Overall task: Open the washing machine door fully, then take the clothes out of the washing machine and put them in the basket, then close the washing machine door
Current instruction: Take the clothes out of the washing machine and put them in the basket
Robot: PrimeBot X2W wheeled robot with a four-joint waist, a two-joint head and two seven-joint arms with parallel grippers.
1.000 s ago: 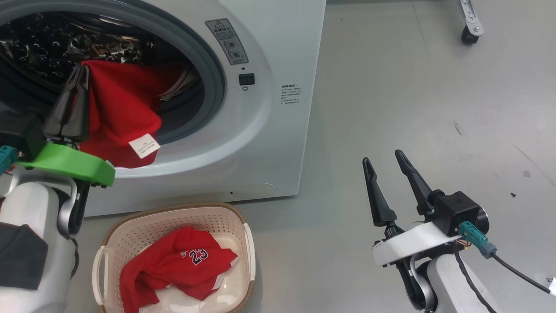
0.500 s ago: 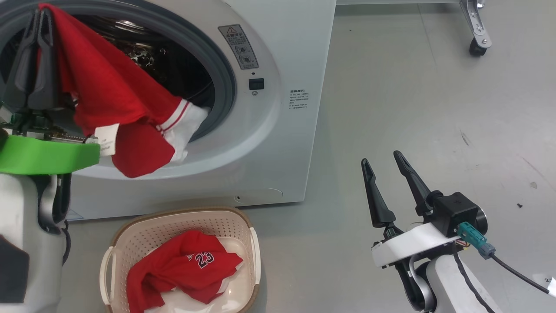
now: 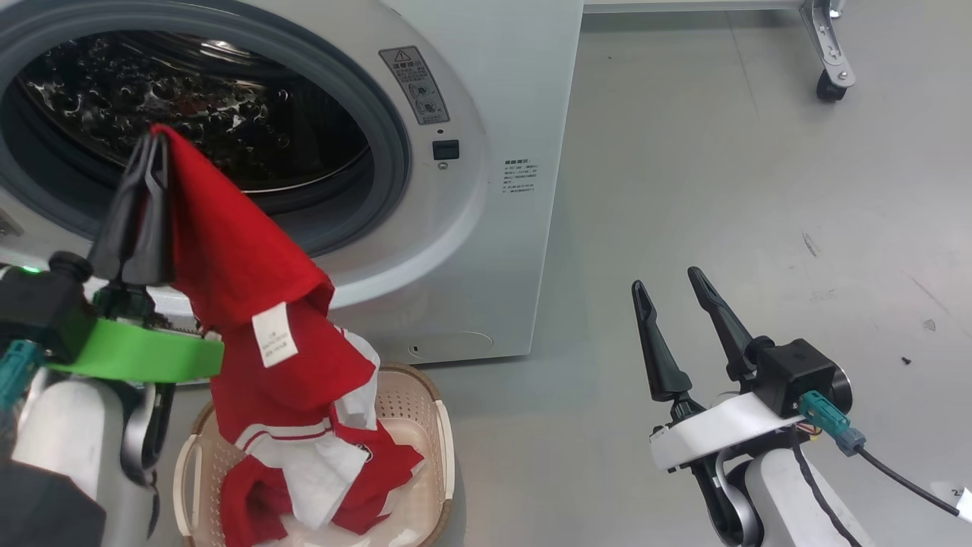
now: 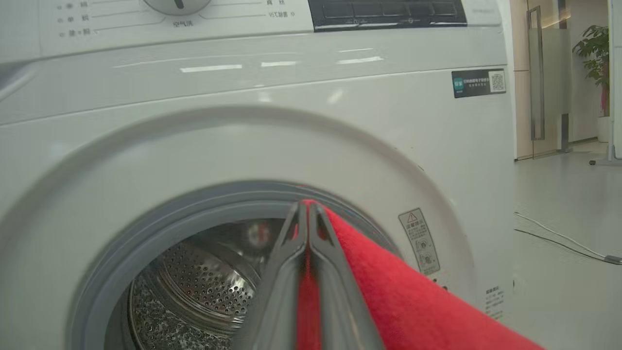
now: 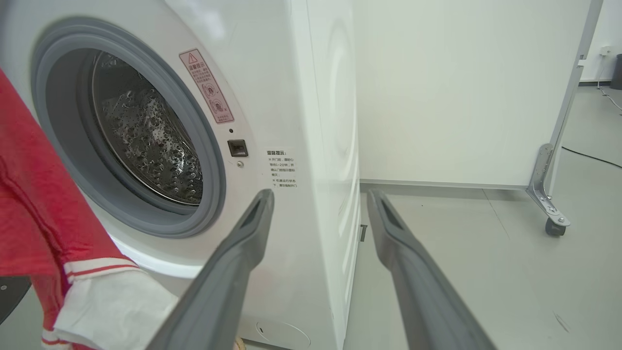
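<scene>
Grey floor (image 3: pixel 721 190) is running out to the right of the washing machine (image 3: pixel 493 251). The machine's opening is standing uncovered, with the steel drum (image 3: pixel 190 114) showing behind the grey gasket (image 3: pixel 391 159).

Left hand (image 3: pixel 150 148) is hanging in front of the machine's opening. Its fingers are pressing together and pinching a red jersey (image 3: pixel 243 266) at its top fold. The jersey is draping down from that pinch, white tag (image 3: pixel 273 344) facing out. Its lower end is reaching into the basket (image 3: pixel 439 433), which is sitting on the floor just in front of the machine.

Second red garment (image 3: pixel 383 465) is lying in the basket. The hanging hem is probably touching it, but the overlap is unclear.

Right hand (image 3: pixel 668 281) is hovering to the right of the machine, well apart from it, fingers spread wide and gripping nothing.
</scene>
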